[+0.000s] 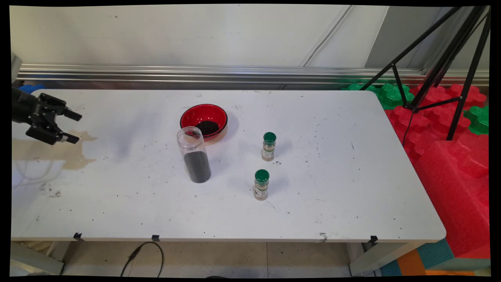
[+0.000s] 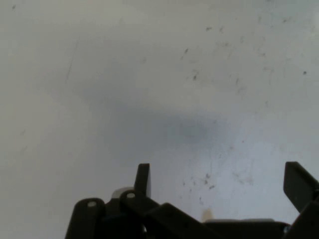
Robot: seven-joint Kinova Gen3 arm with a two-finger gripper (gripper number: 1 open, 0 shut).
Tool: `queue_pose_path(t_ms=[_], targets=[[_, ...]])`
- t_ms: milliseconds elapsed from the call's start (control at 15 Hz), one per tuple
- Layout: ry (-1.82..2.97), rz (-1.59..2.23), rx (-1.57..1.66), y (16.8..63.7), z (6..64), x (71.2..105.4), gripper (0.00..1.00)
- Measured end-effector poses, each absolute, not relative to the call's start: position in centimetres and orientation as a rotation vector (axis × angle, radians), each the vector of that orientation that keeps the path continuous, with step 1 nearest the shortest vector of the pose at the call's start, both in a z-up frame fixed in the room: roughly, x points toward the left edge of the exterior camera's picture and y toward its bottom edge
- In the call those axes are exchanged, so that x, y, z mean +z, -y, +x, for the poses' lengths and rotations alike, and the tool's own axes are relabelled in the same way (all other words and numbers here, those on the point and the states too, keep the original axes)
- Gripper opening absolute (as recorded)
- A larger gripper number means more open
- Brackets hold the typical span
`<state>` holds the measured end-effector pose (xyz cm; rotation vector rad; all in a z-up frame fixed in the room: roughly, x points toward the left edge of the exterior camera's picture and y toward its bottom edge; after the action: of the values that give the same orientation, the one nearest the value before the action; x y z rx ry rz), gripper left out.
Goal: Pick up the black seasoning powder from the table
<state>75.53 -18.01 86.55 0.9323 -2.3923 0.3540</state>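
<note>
My pincer (image 1: 72, 126) hangs over the far left of the white bench (image 1: 352, 188), fingers spread wide and holding nothing; the hand view shows only bare, speckled benchtop between them. Nearest to it is its own tan shadow (image 1: 74, 150) on the surface below. Well to the right, mid-bench, stands a clear open jar (image 1: 193, 154), roughly half full of dark granules, and just behind it sits a red bowl (image 1: 204, 121) with a small dark heap inside. Two green-capped spice bottles (image 1: 268, 146) (image 1: 261, 184) stand upright further right, one nearer than the other, apart from each other and from the jar. Judged from how things lie, some granules are already in the bowl and more are left in the jar. Open bench lies between me and the jar. The near edge and the rounded right corners are unguarded, and red and green foam blocks (image 1: 450, 156) and a black tripod (image 1: 442, 70) stand past the right end.
</note>
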Motion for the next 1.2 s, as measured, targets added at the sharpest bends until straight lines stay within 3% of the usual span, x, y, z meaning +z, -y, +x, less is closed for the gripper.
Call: queue_pose_path(t_ms=[1200], targets=[[2.343, 0.472, 0.294, 23.4, 66.6, 83.6, 1.00]])
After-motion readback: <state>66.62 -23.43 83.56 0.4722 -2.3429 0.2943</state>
